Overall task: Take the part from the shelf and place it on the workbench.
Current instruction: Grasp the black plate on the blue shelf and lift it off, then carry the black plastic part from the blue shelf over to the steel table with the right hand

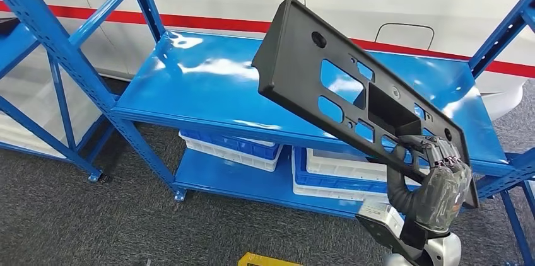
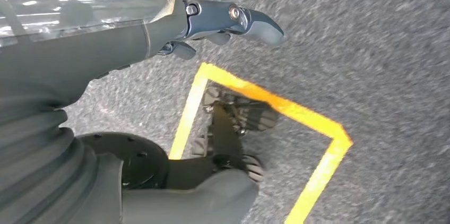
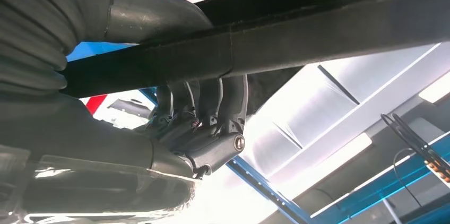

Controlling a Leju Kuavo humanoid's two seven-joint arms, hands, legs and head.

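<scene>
The part (image 1: 296, 58) is a long black plastic panel with several cutouts. It is tilted in the air above the blue shelf top (image 1: 208, 83), its lower end toward me. My right hand (image 1: 441, 181) grips that lower end, with fingers hooked over the edge. In the right wrist view the fingers (image 3: 223, 96) wrap around the part's dark bar (image 3: 318, 38). My left hand (image 2: 223, 19) hangs over the grey floor, holding nothing, its fingers stretched out.
Blue and white bins (image 1: 230, 146) (image 1: 334, 174) sit on the lower shelf level. Blue uprights and braces (image 1: 57, 52) stand at the left, another at the right (image 1: 498, 39). A white vehicle with a red stripe (image 1: 221, 1) is behind. Yellow floor tape (image 2: 297, 112) lies below.
</scene>
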